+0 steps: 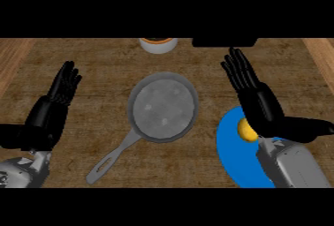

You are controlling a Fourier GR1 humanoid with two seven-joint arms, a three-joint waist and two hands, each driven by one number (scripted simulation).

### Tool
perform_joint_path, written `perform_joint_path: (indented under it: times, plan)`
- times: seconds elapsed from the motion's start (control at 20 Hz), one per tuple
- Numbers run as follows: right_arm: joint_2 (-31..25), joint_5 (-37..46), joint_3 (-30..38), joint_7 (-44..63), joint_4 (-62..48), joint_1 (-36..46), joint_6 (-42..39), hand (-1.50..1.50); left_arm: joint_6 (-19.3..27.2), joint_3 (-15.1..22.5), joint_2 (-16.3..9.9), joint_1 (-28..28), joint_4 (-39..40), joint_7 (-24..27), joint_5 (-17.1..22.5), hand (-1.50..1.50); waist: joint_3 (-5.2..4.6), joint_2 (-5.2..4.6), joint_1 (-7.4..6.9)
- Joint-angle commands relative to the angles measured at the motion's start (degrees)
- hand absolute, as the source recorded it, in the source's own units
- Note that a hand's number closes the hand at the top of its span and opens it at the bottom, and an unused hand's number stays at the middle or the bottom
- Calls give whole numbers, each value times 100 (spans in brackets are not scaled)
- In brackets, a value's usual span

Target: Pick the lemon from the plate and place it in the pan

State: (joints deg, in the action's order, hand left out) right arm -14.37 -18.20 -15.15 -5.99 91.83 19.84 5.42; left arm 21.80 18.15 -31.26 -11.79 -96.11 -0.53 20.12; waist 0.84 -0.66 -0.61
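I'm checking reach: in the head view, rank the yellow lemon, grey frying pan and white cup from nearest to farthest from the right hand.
1. Yellow lemon, on the blue plate, beside the right hand.
2. Grey frying pan, centre.
3. White cup, at the far edge.

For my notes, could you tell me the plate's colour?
Blue; the plate shows in the head view.

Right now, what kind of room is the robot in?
Probably a kitchen: a grey pan lies on a wooden counter, and a lemon sits on a blue plate.
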Motion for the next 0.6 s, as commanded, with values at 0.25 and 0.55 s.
perform_joint_path:
  times: [0.25,0.55]
  plan:
    - [-526,49,1200,34,-332,1,513,-150,216,-546,-924,734,1474,-978,-303,0,-76,18,64]
    - [209,635,2282,-572,-523,-1145,2945,150,258,-551,-776,1083,1637,-938,-164,0,-62,70,463]
